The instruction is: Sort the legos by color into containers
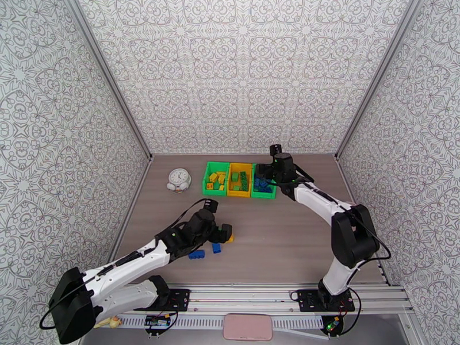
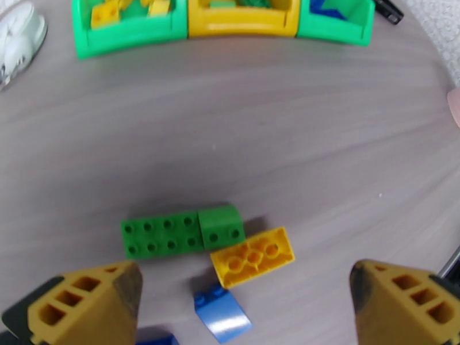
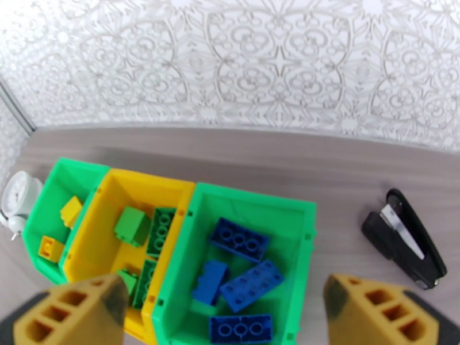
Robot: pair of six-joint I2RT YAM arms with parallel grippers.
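Three joined bins stand at the back of the table: a green bin (image 1: pixel 216 164) with yellow legos, a yellow bin (image 1: pixel 240 194) with green legos, and a green bin (image 1: pixel 264 196) with several blue legos (image 3: pixel 240 239). My right gripper (image 3: pixel 227 317) hangs open above that blue-filled bin (image 3: pixel 253 198). My left gripper (image 2: pixel 244 309) is open low over loose legos on the table: a long green brick (image 2: pixel 162 234) joined to a short green brick (image 2: pixel 221 226), a yellow brick (image 2: pixel 253 264) and a blue brick (image 2: pixel 222 314). Two blue bricks (image 1: pixel 196 254) lie beside the left arm.
A small white clock (image 1: pixel 179 180) stands left of the bins. A black stapler (image 3: pixel 405 237) lies on the table right of the bins. Patterned walls close in the table on three sides. Bare wood lies between the loose bricks and the bins.
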